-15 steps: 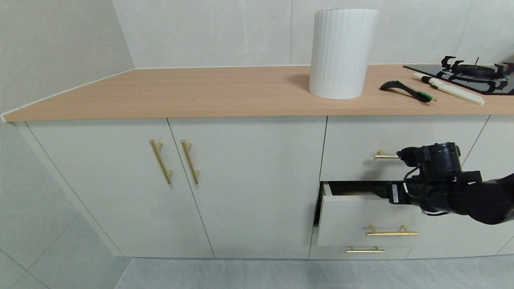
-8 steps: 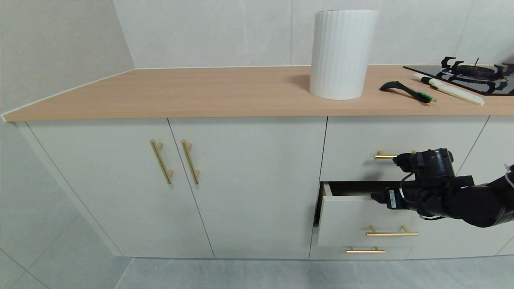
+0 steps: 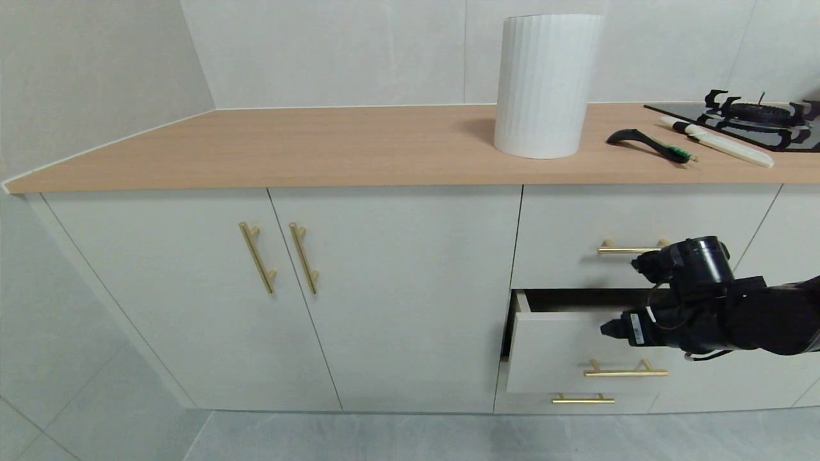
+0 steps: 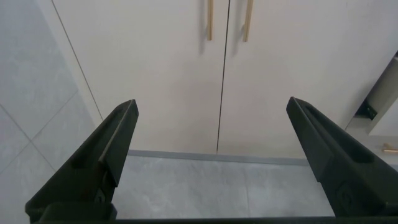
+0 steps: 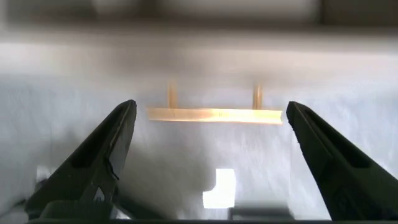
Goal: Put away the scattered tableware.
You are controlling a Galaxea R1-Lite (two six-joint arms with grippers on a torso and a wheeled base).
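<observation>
Now that the right gripper (image 3: 607,328) has dropped from the drawer's (image 3: 551,346) top edge toward its handle (image 3: 624,371), fingers (image 5: 106,149) wide, pulling the part-open drawer farther seems next.

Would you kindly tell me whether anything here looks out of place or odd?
The white middle drawer with a brass handle stands partly open. A black spoon and a cream knife lie loose on the wooden countertop, not stored.
</observation>
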